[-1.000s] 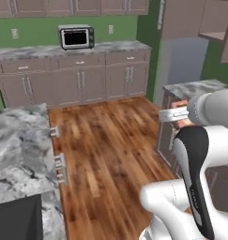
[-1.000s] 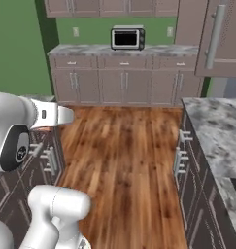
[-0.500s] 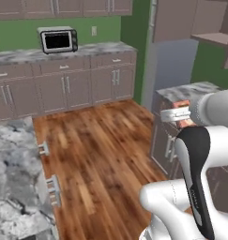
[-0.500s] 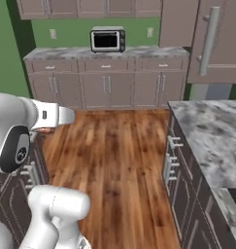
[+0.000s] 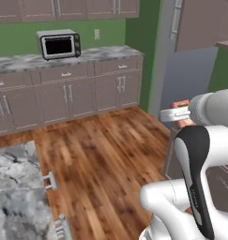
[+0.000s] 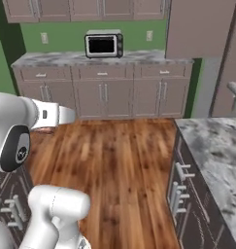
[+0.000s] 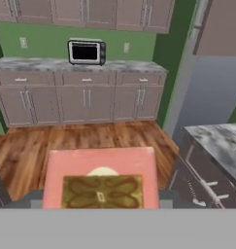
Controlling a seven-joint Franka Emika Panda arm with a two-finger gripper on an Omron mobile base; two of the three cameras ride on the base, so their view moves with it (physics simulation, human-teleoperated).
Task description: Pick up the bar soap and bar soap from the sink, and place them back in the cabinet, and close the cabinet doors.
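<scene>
A: Where is the bar soap (image 7: pixel 101 179)?

B: Carried in the air, off any bench. In the hand view it sits right at the fingers, a pink-red slab with a tan patterned face toward the camera. In the left base view a reddish edge of it shows at the end of the white arm, above the wood floor (image 5: pixel 101 154).

A: State of the fingers?

B: The gripper (image 5: pixel 180 114) is pinching the bar soap; the soap fills the gap, and the fingertips themselves are hidden behind it in the hand view. In the right base view the gripper (image 6: pixel 66 115) shows at the end of the arm.

A: What lies ahead of the hand?

B: A far bench (image 6: pixel 105 58) of grey marbled stone along the green wall, a microwave (image 7: pixel 86 52) standing on it toward its middle. Mauve-brown low cupboards (image 5: pixel 68 96) under it, with short handles. Upper cupboards (image 7: pixel 85 12) along the top.

A: Nearer?

B: A marbled bench corner (image 5: pixel 14 187) at lower left of the left base view; another bench (image 6: pixel 216 155) at right of the right base view, drawers below its edge.
</scene>
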